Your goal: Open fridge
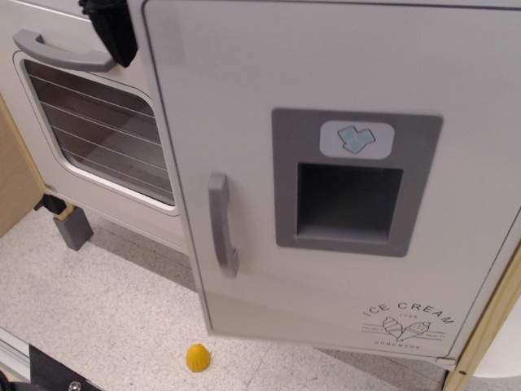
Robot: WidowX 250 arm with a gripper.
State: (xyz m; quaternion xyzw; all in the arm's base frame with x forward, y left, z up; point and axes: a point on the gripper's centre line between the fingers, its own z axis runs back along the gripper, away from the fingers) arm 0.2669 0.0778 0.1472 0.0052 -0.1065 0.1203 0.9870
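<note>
Where the fridge [244,98] door stands ajar, print reads "ICE CREAM".

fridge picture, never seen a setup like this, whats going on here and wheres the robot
This is one camera view looking down at a toy kitchen. The big white door with the grey handle and ice-dispenser panel is the fridge, now swung partly open on its handle side. Left of it is an oven door with a window. The black shape at the top edge is the robot's claw, by the fridge door's upper corner; whether it is open or shut cannot be told. On the floor lies a small yellow object.
</note>
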